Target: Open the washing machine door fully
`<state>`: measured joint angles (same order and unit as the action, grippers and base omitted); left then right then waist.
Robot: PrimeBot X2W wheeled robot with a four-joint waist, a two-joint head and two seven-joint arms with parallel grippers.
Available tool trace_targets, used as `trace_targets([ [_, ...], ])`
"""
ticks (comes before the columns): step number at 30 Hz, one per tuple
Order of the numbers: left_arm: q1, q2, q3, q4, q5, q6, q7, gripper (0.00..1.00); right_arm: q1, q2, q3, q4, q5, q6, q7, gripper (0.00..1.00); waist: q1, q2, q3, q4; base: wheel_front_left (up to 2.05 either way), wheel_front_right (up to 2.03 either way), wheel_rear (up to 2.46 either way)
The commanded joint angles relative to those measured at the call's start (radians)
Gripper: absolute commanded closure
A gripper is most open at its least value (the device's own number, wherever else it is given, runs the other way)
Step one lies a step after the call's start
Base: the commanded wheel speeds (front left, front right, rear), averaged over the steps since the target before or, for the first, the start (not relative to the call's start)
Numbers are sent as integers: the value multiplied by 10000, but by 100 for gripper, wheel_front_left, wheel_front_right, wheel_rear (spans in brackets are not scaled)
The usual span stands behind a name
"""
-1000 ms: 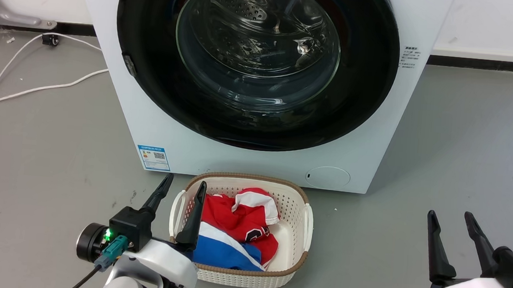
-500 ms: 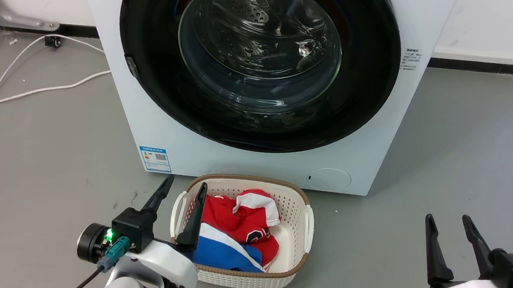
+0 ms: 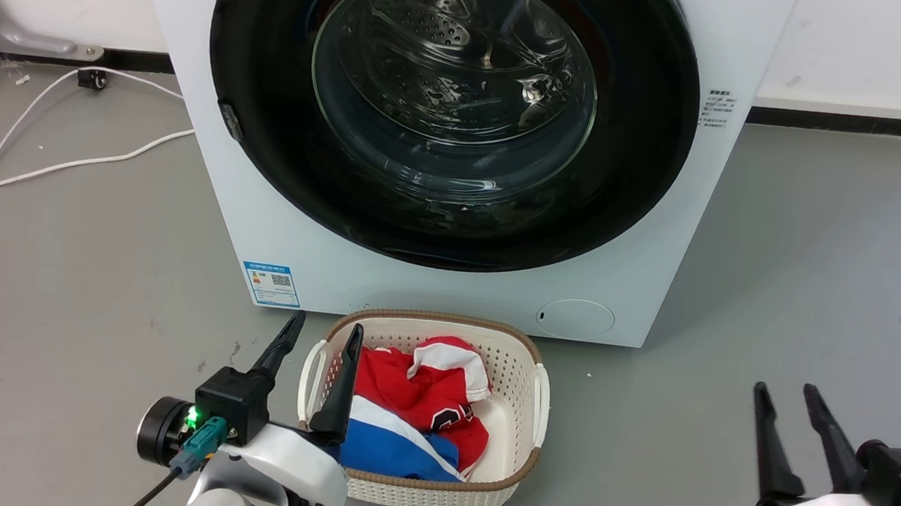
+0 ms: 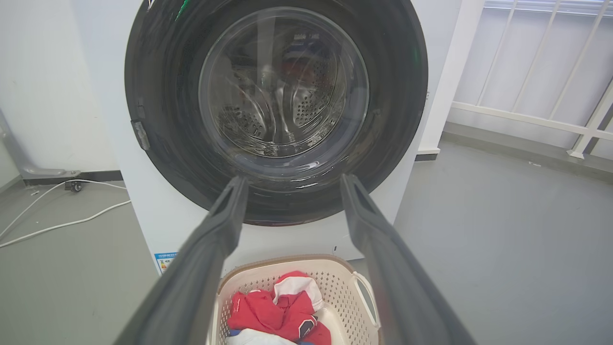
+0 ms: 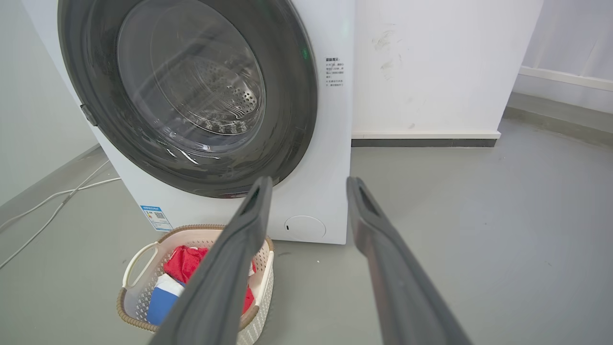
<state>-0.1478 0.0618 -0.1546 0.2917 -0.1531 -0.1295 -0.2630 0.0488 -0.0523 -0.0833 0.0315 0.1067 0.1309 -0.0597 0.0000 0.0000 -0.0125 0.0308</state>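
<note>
While the large round glossy black washing machine door [image 3: 451, 112] sits shut well ahead of them, left and right jaws stand apart, holding nothing.

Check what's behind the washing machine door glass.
Through the clear glass of the washing machine door, the perforated steel drum shows; reflections keep me from telling whether laundry lies inside. The black rim covers the rest.

washing machine door [image 3: 253, 109]: top clipped by head view's upper edge. side label [image 3: 718, 107]: text too small to read. basket [image 3: 540, 395]: near-left corner hidden behind left pincer [image 3: 328, 321].
</note>
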Motion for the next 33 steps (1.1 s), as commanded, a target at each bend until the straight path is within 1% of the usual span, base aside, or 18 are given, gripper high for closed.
trace_targets([
  [1, -61, 21, 13, 8, -12, -19, -25, 0, -44, 32, -26, 24, 153, -1, 26, 100, 0, 0, 3, -7, 0, 0, 0],
  [4, -56, 21, 48, 20, -30, -20, -25, 0, -67, 32, -111, 36, 543, -3, -45, 100, 0, 0, 9, -24, 0, 0, 0],
  [7, -55, 27, 118, 12, -58, -18, -25, 0, -164, 25, -375, 123, 1344, -3, -6, 100, 0, 0, 27, -67, 0, 0, 0],
  [10, -34, 9, 234, 59, -90, -11, -25, 0, -283, 28, -548, 318, 2881, -1, 64, 100, 0, 0, 39, -100, 0, 0, 0],
  [11, -42, -1, 269, 57, -96, -11, -25, 0, -341, 26, -596, 421, 3569, -3, 95, 100, 0, 0, 53, -115, 0, 0, 0],
  [13, -53, -14, 302, 62, -95, -11, -25, 0, -427, 23, -767, 609, 4024, -3, 166, 100, 0, 0, 82, -135, 0, 0, 0],
  [14, -53, -14, 302, 62, -95, -11, -25, 0, -427, 23, -767, 609, 4024, -3, 166, 100, 0, 0, 82, -135, 0, 0, 0],
  [16, -110, -34, 342, 55, -101, -11, -25, 0, -643, 25, -1016, 926, 5170, -1, 356, 100, 0, 0, 158, -159, 0, 0, 0],
  [17, -110, -34, 342, 55, -101, -11, -25, 0, -643, 25, -1016, 926, 5170, -1, 356, 100, 0, 0, 158, -159, 0, 0, 0],
  [18, -140, -30, 353, 43, -102, -11, -25, 0, -749, 22, -1117, 1013, 5666, -1, 429, 100, 0, 0, 194, -161, 0, 0, 0],
  [19, -207, -45, 382, -8, -99, -11, -25, 0, -940, 23, -1214, 1179, 6573, -1, 636, 100, 0, 0, 312, -163, 0, 0, 0],
  [20, -207, -45, 382, -8, -99, -11, -25, 0, -940, 23, -1214, 1179, 6573, -1, 636, 100, 0, 0, 312, -163, 0, 0, 0],
  [25, -420, -83, 494, -220, -29, -11, -25, 0, -1682, 20, -1476, 1307, 9424, -1, 1385, 100, 0, 0, 824, -197, 0, 0, 0],
  [28, -581, -95, 558, -389, 0, -11, -25, 0, -2246, 19, -1769, 1331, 10851, -1, 2031, 100, 0, 0, 1202, -226, 0, 0, 0],
  [30, -711, -102, 590, -512, 29, -11, -25, 0, -2754, -65, -2085, 1453, 11597, -1, 2526, 100, 0, 0, 1482, -243, 0, 0, 0],
  [33, -923, -112, 628, -693, 56, 10, -25, 0, -3618, -387, -2505, 1793, 12496, -1, 3298, 100, 0, 0, 1938, -247, 0, 0, 0],
])
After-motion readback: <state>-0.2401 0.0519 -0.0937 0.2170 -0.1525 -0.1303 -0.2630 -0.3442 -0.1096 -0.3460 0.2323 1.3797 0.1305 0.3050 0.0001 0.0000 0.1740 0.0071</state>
